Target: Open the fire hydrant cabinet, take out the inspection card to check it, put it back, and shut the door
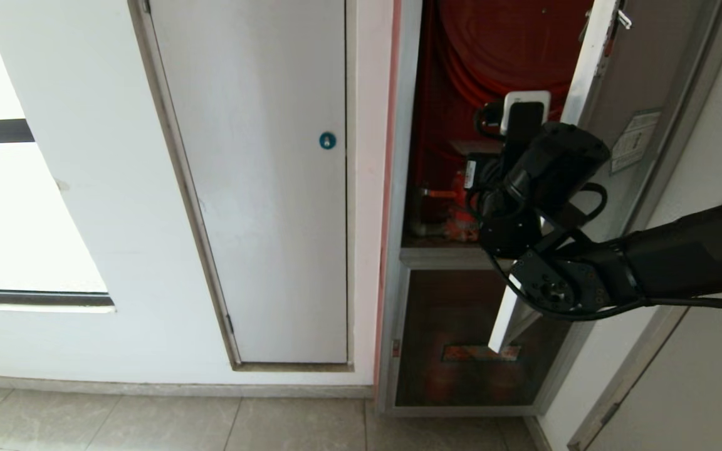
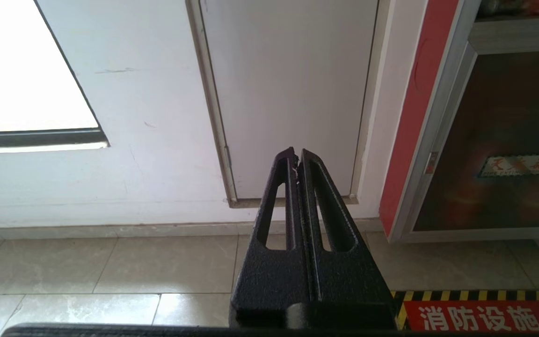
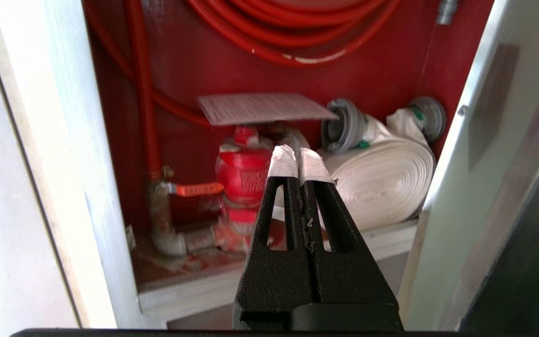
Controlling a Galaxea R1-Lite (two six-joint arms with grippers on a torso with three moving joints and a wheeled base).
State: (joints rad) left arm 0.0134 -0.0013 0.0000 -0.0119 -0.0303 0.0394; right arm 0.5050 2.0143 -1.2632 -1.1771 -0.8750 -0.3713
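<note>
1. The left hand (image 2: 297,157) is nearest. It hangs low over the floor (image 2: 110,267), far from the work. Its two fingers are pressed together and hold nothing. It is parked because this job needs just one arm.

2. The right hand (image 3: 297,157) is next. It reaches from the right side into the open front of the cabinet (image 1: 406,188). Its fingers are pressed together too, with white tape on the tips, and they hold nothing. It points at the things inside, so I think it is getting ready to go for the card.

3. The door (image 1: 633,119) is swung wide open on the right, beside the arm. It stays out there so the hand has room to go in.

4. Just past the fingertips stands the red valve (image 3: 244,173). Beside it lies the white rolled hose (image 3: 382,180).

5. The card (image 3: 262,107) lies flat on top of the valve, a bit higher than the fingertips and not touching them. It sits there where it is easy to see and reach. The hand will have to open before it can pinch it.

6. Farthest back is the red hose reel (image 3: 293,28), up on the back wall.
</note>
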